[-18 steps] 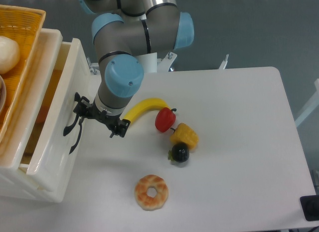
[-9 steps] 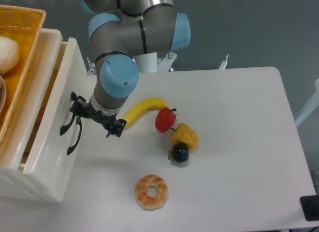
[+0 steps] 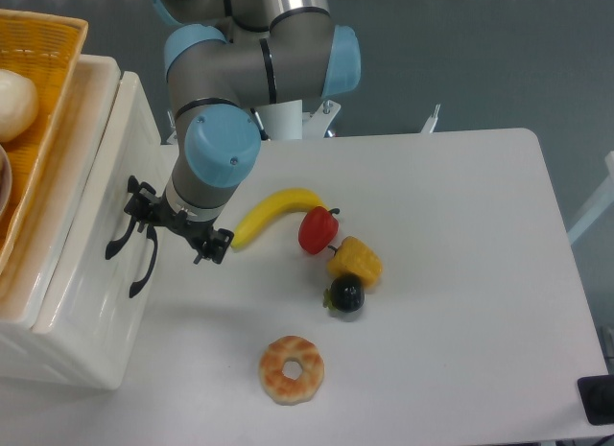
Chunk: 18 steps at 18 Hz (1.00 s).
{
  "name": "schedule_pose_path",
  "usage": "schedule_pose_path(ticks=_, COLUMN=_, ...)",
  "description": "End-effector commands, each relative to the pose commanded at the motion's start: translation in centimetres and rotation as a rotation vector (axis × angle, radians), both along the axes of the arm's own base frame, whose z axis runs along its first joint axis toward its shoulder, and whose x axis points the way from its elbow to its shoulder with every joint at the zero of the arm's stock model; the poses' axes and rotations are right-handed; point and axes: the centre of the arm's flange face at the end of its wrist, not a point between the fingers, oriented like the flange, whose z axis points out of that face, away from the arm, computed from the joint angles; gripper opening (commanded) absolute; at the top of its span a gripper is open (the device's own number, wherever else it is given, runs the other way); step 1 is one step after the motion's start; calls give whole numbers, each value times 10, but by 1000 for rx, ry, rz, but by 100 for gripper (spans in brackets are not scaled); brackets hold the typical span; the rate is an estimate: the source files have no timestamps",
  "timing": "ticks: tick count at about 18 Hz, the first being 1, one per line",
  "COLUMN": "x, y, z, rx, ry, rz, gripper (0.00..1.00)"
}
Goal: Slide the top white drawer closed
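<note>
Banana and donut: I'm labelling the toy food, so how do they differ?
The banana is yellow, long and curved; the donut is a tan ring with pale patches. The banana lies beside the gripper and red pepper; the donut lies alone. Both rest flat on the table.

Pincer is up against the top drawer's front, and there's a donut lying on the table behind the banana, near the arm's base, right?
Not quite. The donut lies at the table's near edge, in front of the banana, as the fixed camera shows. The pincer is indeed at the top white drawer front.
</note>
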Motion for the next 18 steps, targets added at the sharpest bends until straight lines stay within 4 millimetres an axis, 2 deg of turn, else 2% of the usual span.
schedule_pose_path(ticks=6, x=-1, y=-1, z=0, rx=-2, ry=0, rz=1, gripper=100)
schedule_pose_path(ticks=10, x=-11, y=-4, z=-4, rx=-10, ry=3, rz=13, gripper=100)
schedule_pose_path(ticks=15, x=-52, y=-18, z=5, rx=27, ry=24, rz=26, gripper=100)
schedule_pose_path(ticks=18, x=-77, y=-29, z=12, rx=28, ry=102, rz=-39, gripper=100)
